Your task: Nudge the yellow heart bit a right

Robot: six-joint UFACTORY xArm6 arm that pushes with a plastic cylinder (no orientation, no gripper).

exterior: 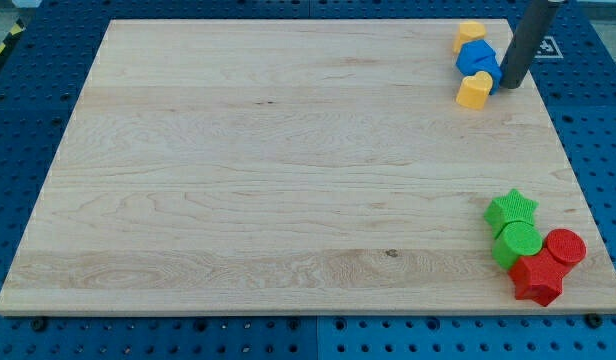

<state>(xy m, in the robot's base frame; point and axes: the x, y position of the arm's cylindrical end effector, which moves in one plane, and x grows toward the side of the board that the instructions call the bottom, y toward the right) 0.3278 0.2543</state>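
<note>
The yellow heart [475, 90] lies near the board's top right corner. It touches a blue block [479, 60] just above it. Another yellow block [470, 35] sits above the blue one at the board's top edge. My tip [511, 84] rests on the board just right of the yellow heart and the blue block, with a small gap to the heart. The dark rod rises from it up and to the right, out of the view's top.
A cluster sits at the board's bottom right: a green star [512, 209], a green cylinder [517, 243], a red cylinder [564, 247] and a red star [537, 279]. The wooden board [288, 170] lies on a blue pegboard table.
</note>
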